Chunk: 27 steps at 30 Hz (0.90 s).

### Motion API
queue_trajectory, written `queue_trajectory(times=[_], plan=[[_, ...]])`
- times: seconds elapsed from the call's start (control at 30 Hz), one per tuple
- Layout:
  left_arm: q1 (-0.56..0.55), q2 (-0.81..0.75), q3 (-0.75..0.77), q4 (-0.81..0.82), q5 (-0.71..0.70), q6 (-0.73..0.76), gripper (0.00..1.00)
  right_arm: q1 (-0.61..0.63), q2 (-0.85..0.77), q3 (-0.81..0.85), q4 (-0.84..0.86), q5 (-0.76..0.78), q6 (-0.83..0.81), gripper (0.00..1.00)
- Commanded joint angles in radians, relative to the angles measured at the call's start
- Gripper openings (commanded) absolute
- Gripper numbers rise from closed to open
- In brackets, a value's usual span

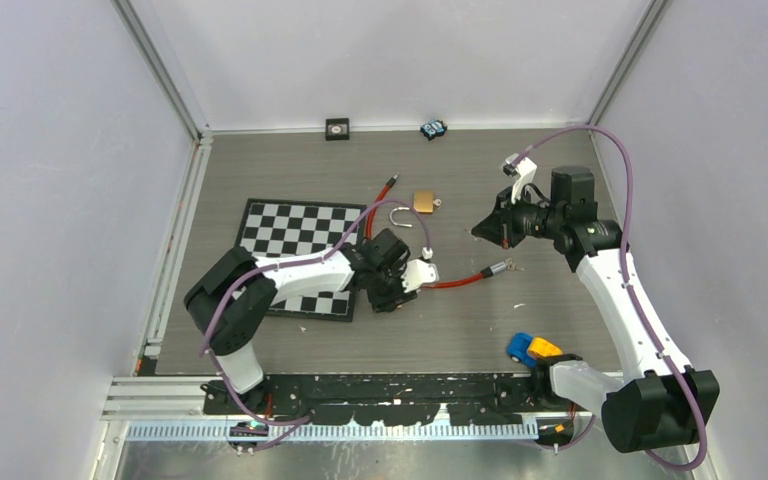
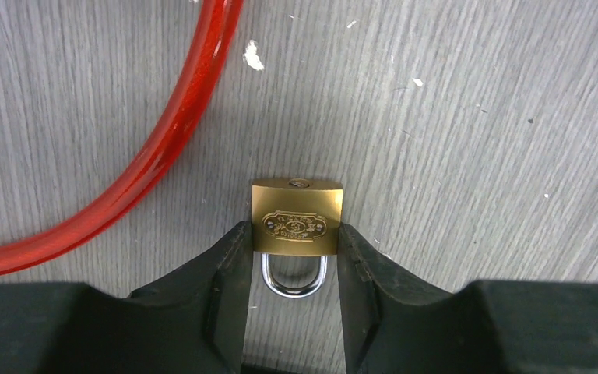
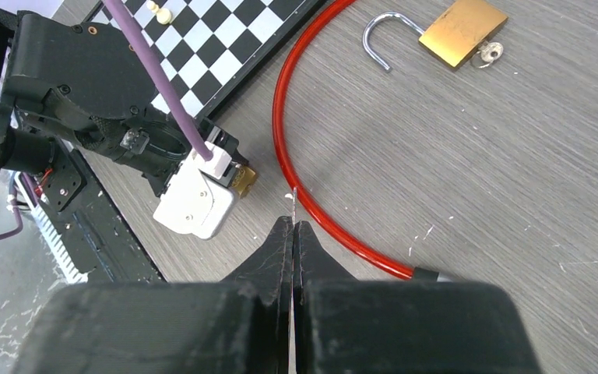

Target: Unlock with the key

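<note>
Brass padlock (image 2: 297,218), pinched by left end effector (image 2: 295,238)

From above, your left claw (image 1: 388,298) hides the small brass padlock (image 2: 296,218). Beside that padlock, the red cable (image 2: 163,132) runs off the wrist view's top and left edges.

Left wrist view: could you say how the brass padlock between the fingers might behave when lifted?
The brass padlock looks solid metal, probably rigid and heavy for its size. Its smooth sides could slip in the left gripper. Lying flat, it shouldn't roll.
</note>
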Motion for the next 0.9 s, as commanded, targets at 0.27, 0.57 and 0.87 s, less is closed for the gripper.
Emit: queue_trajectory(times=[0.27,0.57,0.87], plan=[[0.019,-0.213,-0.13,0.157,0.2,0.163,0.0,-0.004,-0.025,-0.024,0.078,-0.063,0.086,0.01],[0.217,-0.465,-0.181,0.154,0.706,0.362,0.0,0.041,-0.012,-0.001,0.092,-0.245,0.148,0.01],[0.317,-0.536,-0.159,-0.075,1.057,0.657,0.0,0.332,0.061,0.185,-0.199,-0.126,-0.117,0.01]])
